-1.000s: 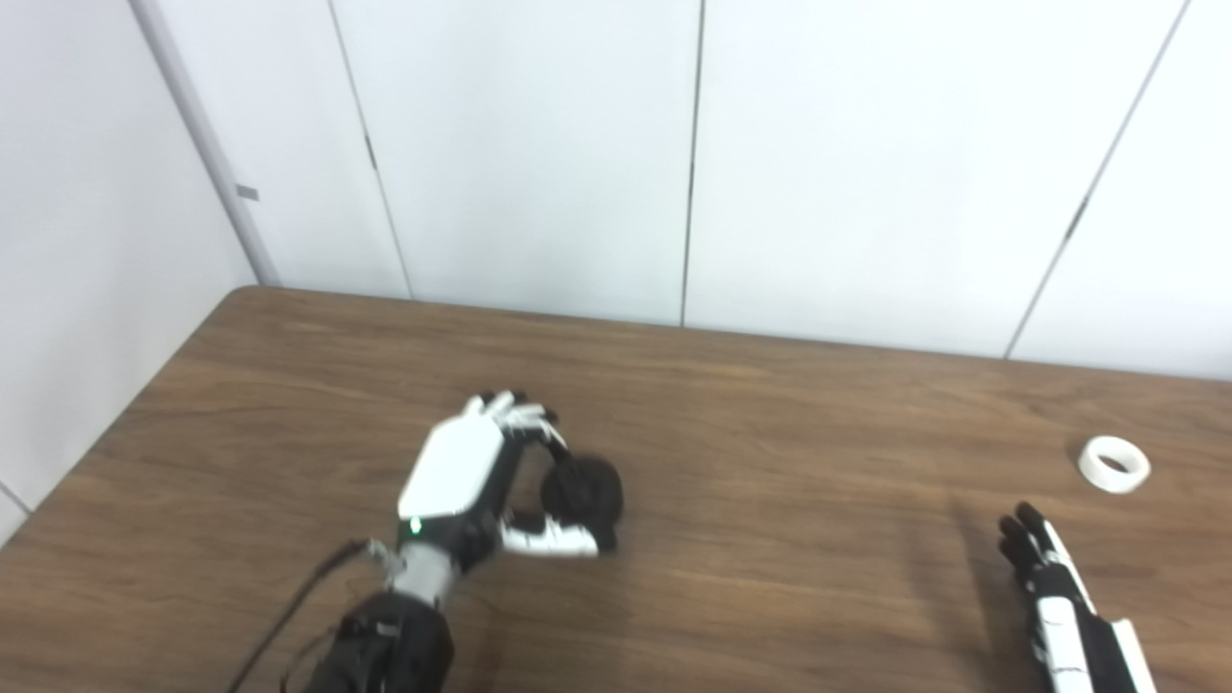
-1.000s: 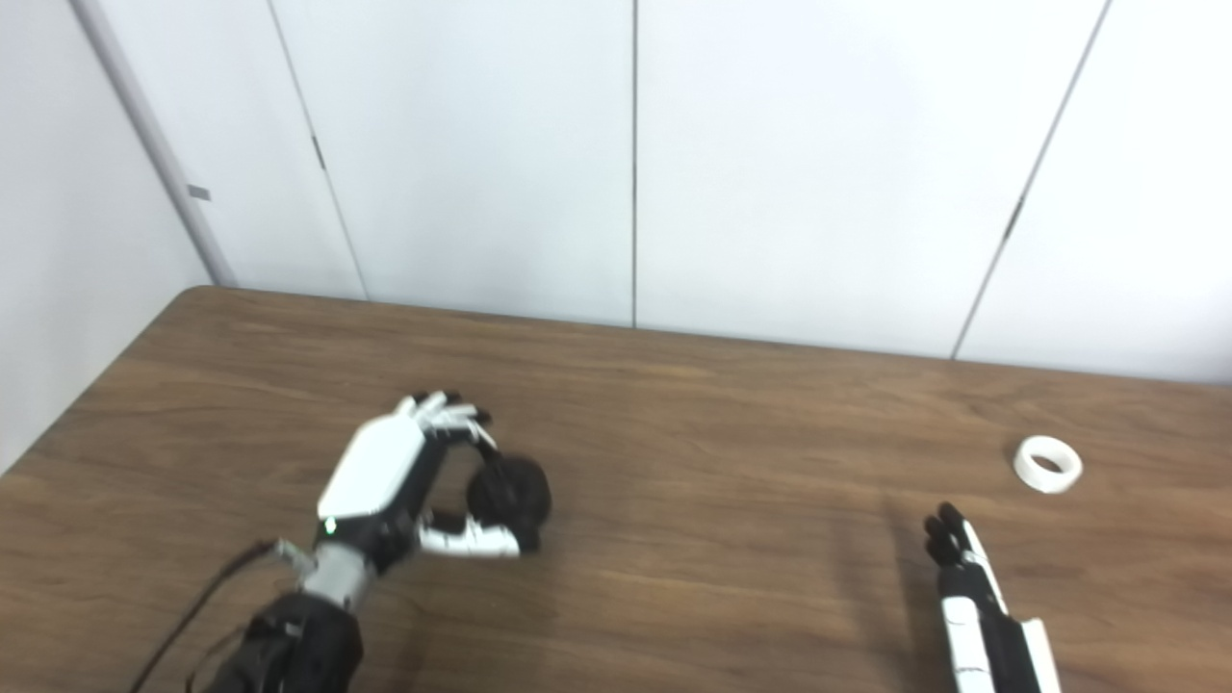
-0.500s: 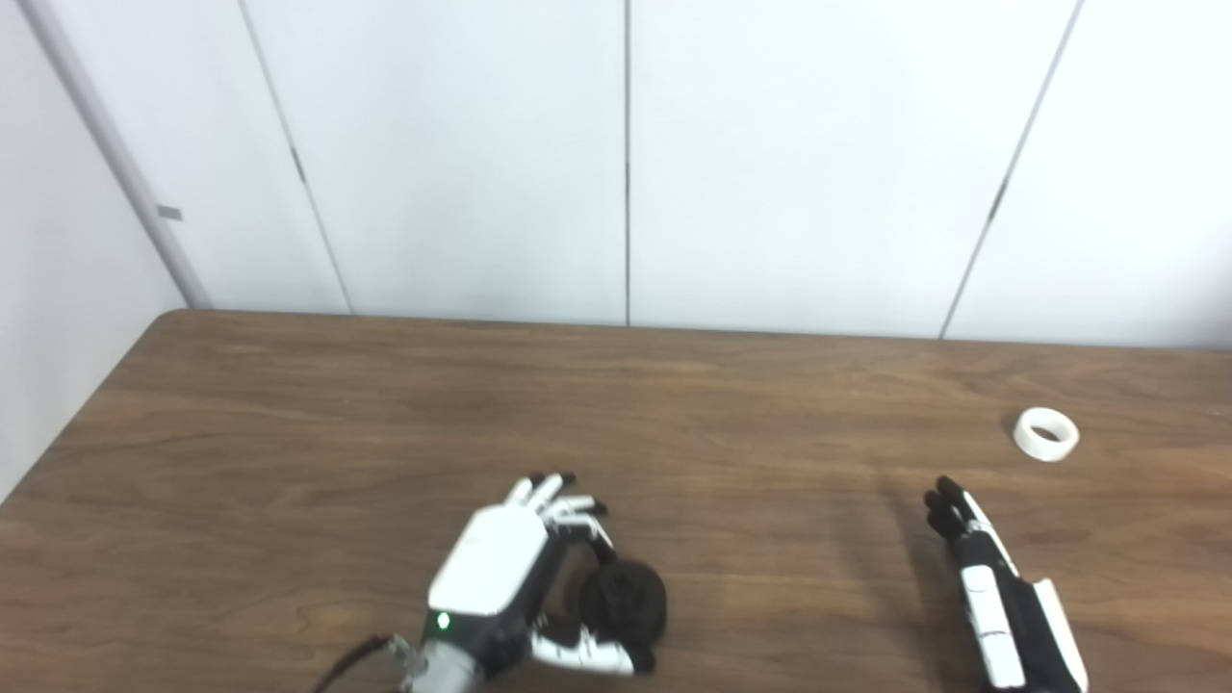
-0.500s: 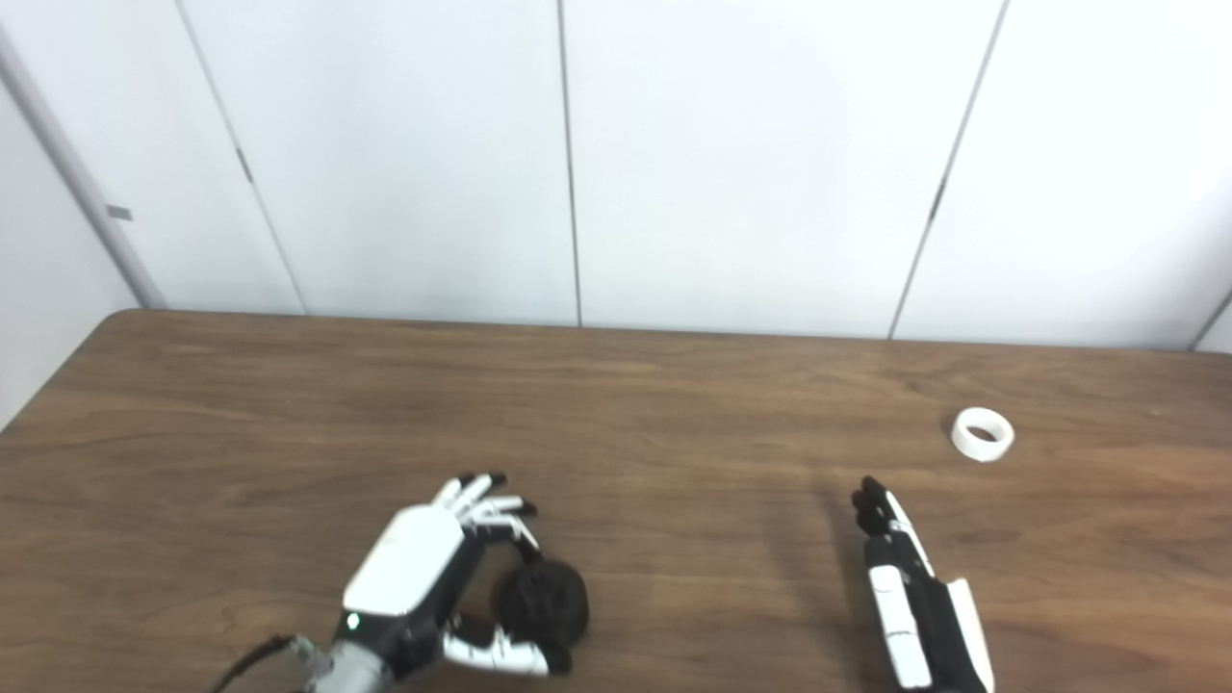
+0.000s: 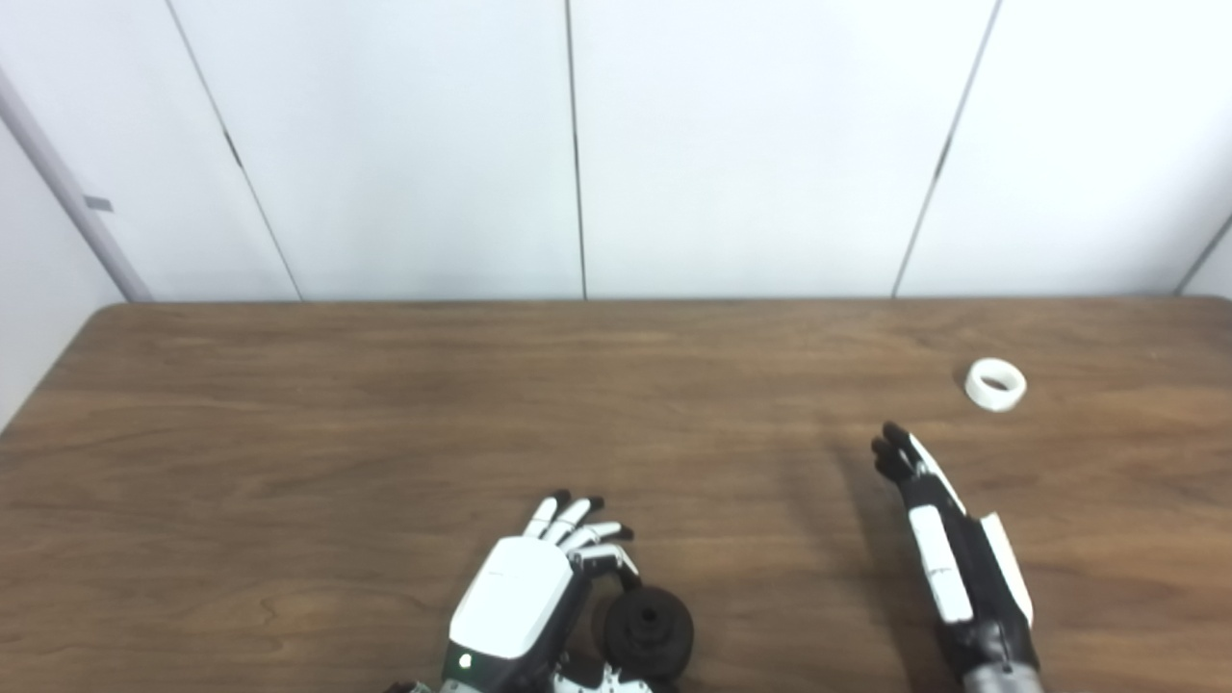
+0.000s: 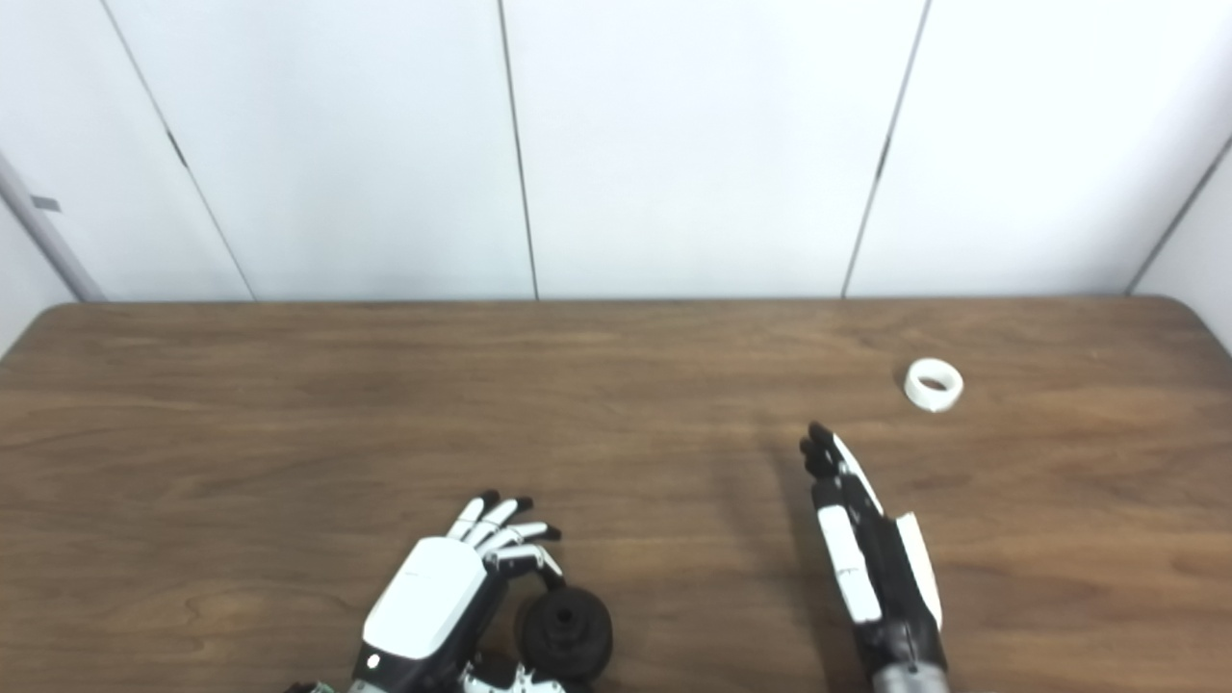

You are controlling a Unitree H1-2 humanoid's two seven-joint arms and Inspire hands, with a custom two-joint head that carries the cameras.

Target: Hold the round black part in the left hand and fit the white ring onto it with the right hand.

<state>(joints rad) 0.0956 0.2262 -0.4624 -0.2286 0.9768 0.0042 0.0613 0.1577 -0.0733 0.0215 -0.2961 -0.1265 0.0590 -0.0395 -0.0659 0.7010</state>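
Left hand point(image 5: 525, 606) cups the round black part point(image 5: 648, 630) near the table's point(image 5: 289, 404) front edge, thumb partly cropped, so the grip looks started. Right eye view: right hand point(image 6: 866, 558) flat, fingers straight, empty; white ring point(image 6: 933, 384) lies untouched toward the far right corner, fitting not begun

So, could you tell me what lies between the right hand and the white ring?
Nothing: only bare wooden table separates the right hand from the white ring, as both eye views show.
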